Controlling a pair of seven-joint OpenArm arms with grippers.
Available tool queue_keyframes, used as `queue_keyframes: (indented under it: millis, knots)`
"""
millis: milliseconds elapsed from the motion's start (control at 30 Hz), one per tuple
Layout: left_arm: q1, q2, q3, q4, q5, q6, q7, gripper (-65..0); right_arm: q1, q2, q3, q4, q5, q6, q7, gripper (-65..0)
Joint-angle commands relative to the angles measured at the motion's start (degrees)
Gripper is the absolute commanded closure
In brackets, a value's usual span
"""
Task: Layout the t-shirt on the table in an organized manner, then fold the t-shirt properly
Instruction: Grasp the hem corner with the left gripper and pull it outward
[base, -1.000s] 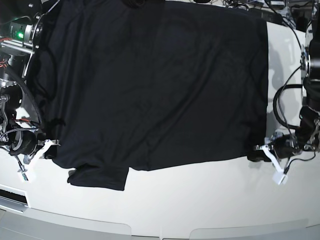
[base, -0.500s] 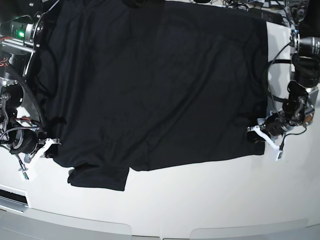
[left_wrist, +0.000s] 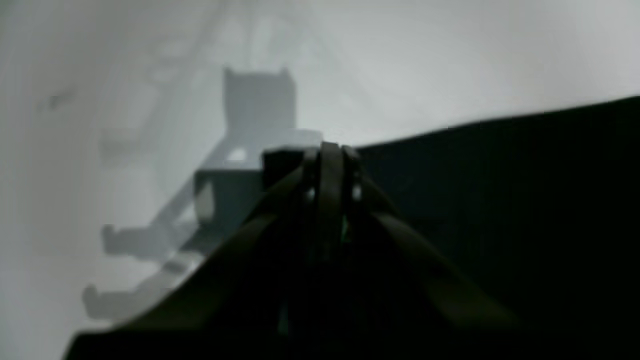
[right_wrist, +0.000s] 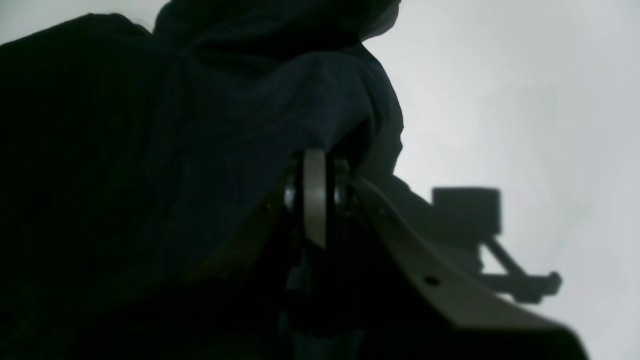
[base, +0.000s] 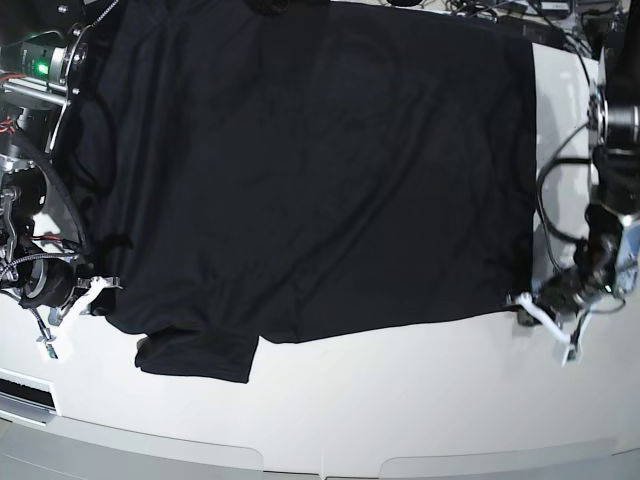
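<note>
The black t-shirt (base: 300, 170) lies spread flat over most of the white table (base: 400, 400), with one sleeve (base: 195, 355) sticking out at the lower left. My left gripper (base: 520, 300) is shut and empty over the shirt's lower right corner. In the left wrist view the left gripper (left_wrist: 330, 150) is over the dark edge of the shirt (left_wrist: 500, 200) just above the table (left_wrist: 450, 60). My right gripper (base: 100, 290) is shut on the shirt's lower left edge. In the right wrist view the right gripper (right_wrist: 315, 160) has the shirt (right_wrist: 150, 150) bunched over its tips.
Arm hardware with a green light (base: 40, 65) and cables stands at the left edge. The other arm's body and black cables (base: 560, 200) stand at the right. The table's curved front edge (base: 320, 462) runs along the bottom. Bare white tabletop lies in front of the shirt.
My left gripper rose and moved inward, then came back down and outward to the right. The right arm has hardly moved.
</note>
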Motion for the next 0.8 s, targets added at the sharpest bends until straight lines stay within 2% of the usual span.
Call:
queue_keyframes:
  millis: [0,67,167,300,333,367,533,767]
  knots:
    - [-2.16,-1.11,-0.07,0.79,-1.88,-0.59,0.0,0.0,1.68,0.85,0.26,1.16,1.05,0.0,1.38,0.0]
    - [-2.16,-1.64,-0.24,0.79,-3.15,0.35,0.46,0.0,1.66,0.9,0.26,1.16,1.03,0.0,1.31,0.0]
    - [-1.64,-2.08,-0.24,0.79,-3.15,5.46,0.96,-1.3,1.68,1.03,0.26,1.16,1.05,0.0,1.31,0.0]
    - [0.24,-2.34,-1.68,0.79,-3.17,11.74,0.9,-30.2,1.68,0.96,0.26,1.16,1.05,-0.02,1.31,0.0]
    - [0.76,-2.34,-2.73,0.79,-3.19,13.05,0.87,-34.3,1.68,0.96,0.26,1.16,1.05,-0.02,1.31,0.0]
    - [1.51,-2.34,-3.96,0.79,-3.23,14.01,0.87,-35.4,1.68,0.96,0.26,1.16,1.05,-0.02,1.31,0.0]
    - [6.27,-2.16,-7.91,0.76,-5.09,12.9,1.81,-35.4,1.68,0.96,0.26,1.16,1.07,0.0,1.33,0.0]
    - [11.98,-0.35,-7.89,0.76,-7.34,3.32,2.34,-35.3,1.68,0.96,0.26,1.16,1.51,-0.02,1.31,0.0]
